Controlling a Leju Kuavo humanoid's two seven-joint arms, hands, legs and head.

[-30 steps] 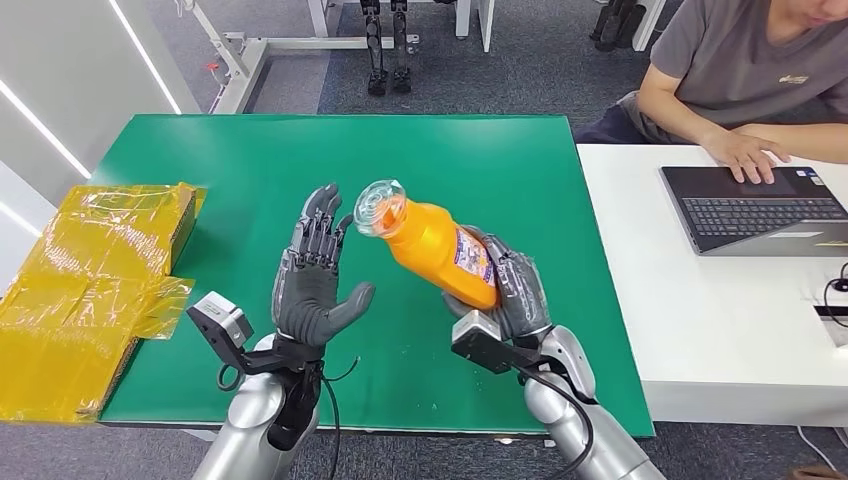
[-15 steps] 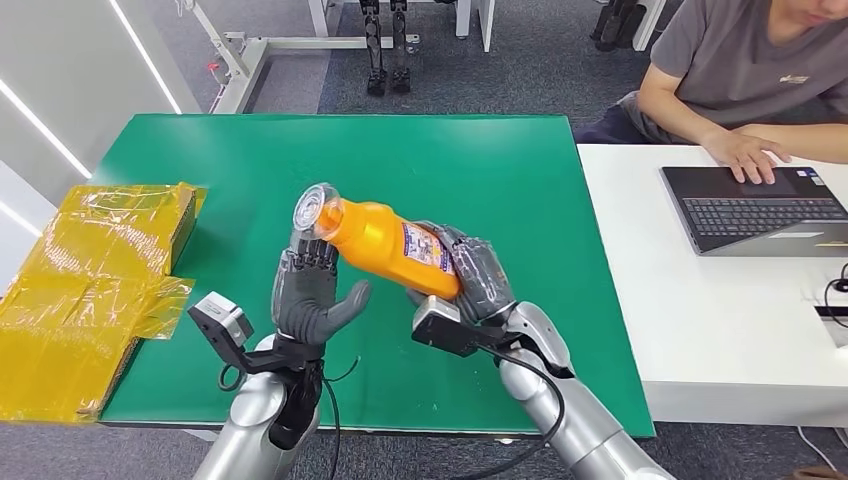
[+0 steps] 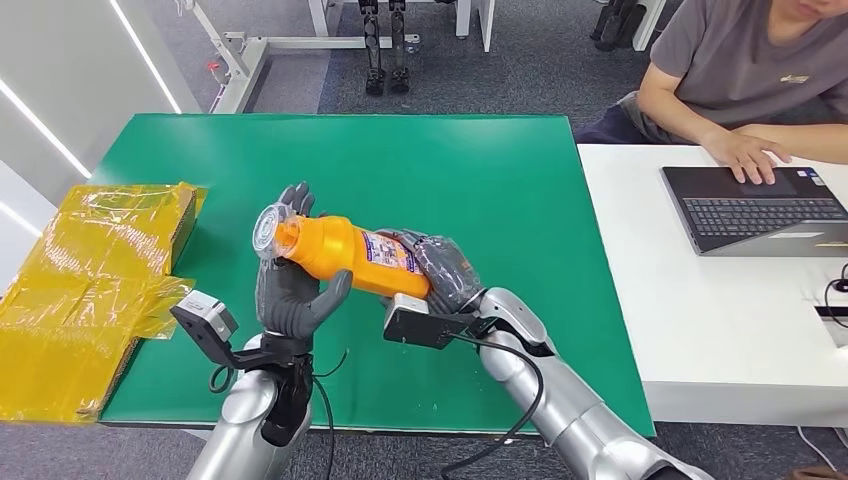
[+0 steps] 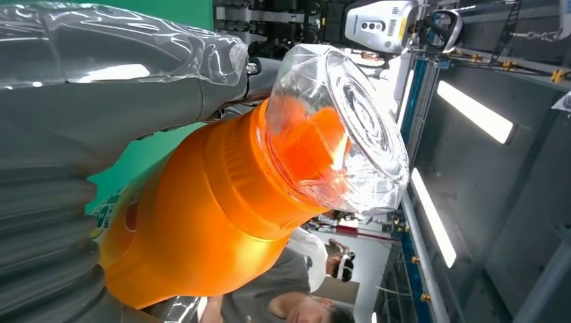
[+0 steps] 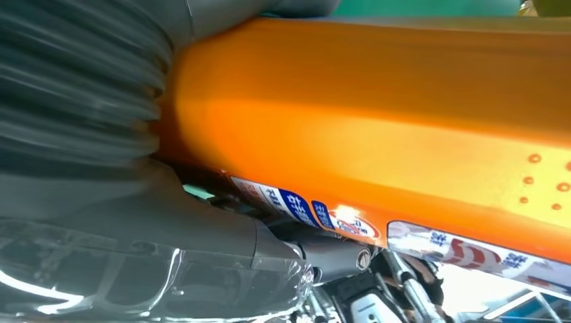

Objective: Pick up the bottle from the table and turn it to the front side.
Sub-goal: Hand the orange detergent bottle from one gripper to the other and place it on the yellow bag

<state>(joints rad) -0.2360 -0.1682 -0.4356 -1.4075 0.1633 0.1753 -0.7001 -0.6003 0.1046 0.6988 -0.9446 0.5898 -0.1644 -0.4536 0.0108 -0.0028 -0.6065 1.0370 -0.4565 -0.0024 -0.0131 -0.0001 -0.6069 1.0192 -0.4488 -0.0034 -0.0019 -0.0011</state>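
The right hand point(image 3: 445, 272) grips the base of an orange bottle point(image 3: 345, 255), held nearly sideways above the green table point(image 3: 500, 180), with its clear cap point(image 3: 268, 230) against the left hand point(image 3: 290, 295), whose fingers are spread. To turn it well, the left hand likely should close before the right lets go.

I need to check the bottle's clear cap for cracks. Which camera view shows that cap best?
The left wrist view: the clear cap is close and sharp, with the orange spout visible inside it. The head view shows the cap small, at the bottle's end by the left hand. The right wrist view gives just the bottle's orange body and label.
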